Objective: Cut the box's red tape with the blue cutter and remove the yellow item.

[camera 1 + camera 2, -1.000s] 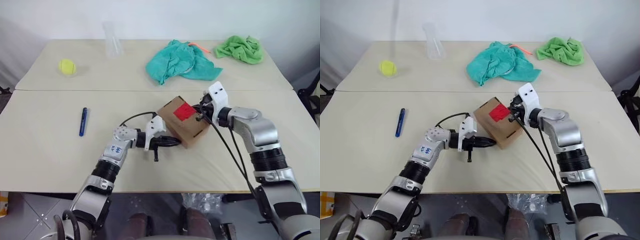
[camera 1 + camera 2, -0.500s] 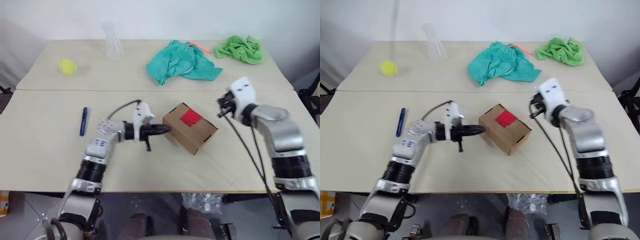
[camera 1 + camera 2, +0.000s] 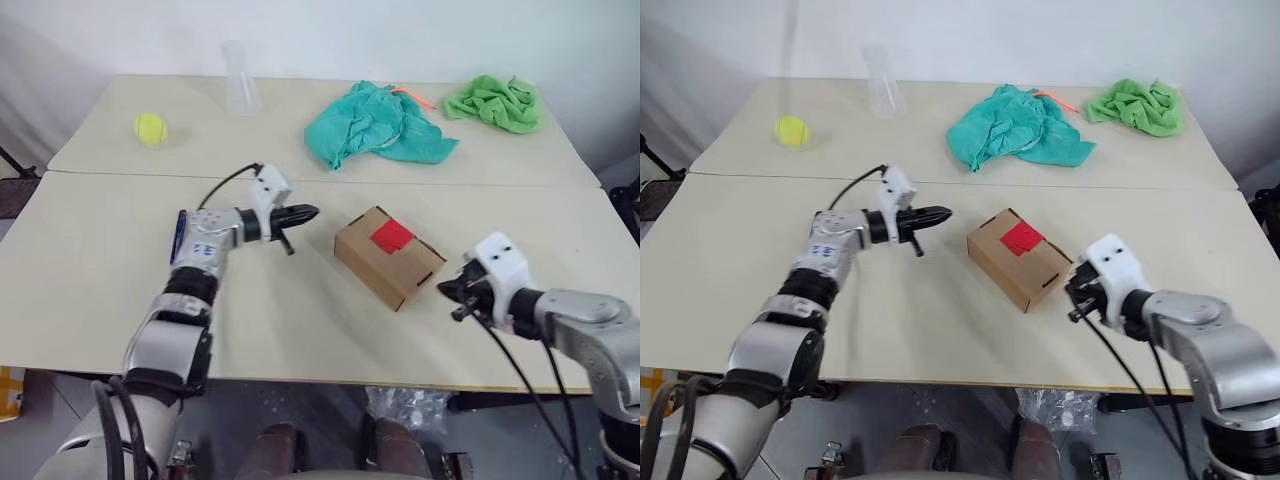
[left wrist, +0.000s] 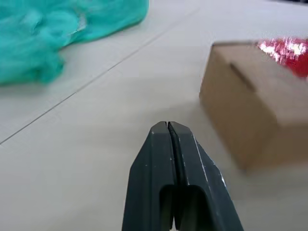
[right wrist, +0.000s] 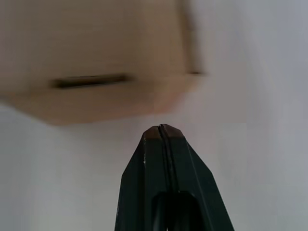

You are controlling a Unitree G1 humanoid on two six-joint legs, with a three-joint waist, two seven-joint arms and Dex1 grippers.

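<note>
Left eye view: the box (image 3: pixel 389 257) sits closed near the middle of the front bench (image 3: pixel 90 300), turned corner-on to the bench edge, with the red tape (image 3: pixel 392 236) on its top face. From the box, the left claw (image 3: pixel 308 212) lies at 10 o'clock, its 2 fingers pressed together and empty, tips aimed toward the box with a strip of bare bench between them. The right claw (image 3: pixel 447 292) sits at 4 o'clock from the box, fingers also pressed together and empty, just beside the box's near right corner but apart from it; in the right wrist view a gap of bench shows between the fingertips (image 5: pixel 161 131) and the box wall.

The blue cutter (image 3: pixel 179 233) lies at 9 o'clock from the box, partly hidden behind the left forearm. A seam between the 2 bench tops runs across at 12 o'clock; beyond it lie a teal cloth (image 3: pixel 380 125), a green cloth (image 3: pixel 497 103), a clear cup (image 3: pixel 238 90) and a tennis ball (image 3: pixel 150 128). Bare bench stretches wide at 7 o'clock, down to the near edge.
</note>
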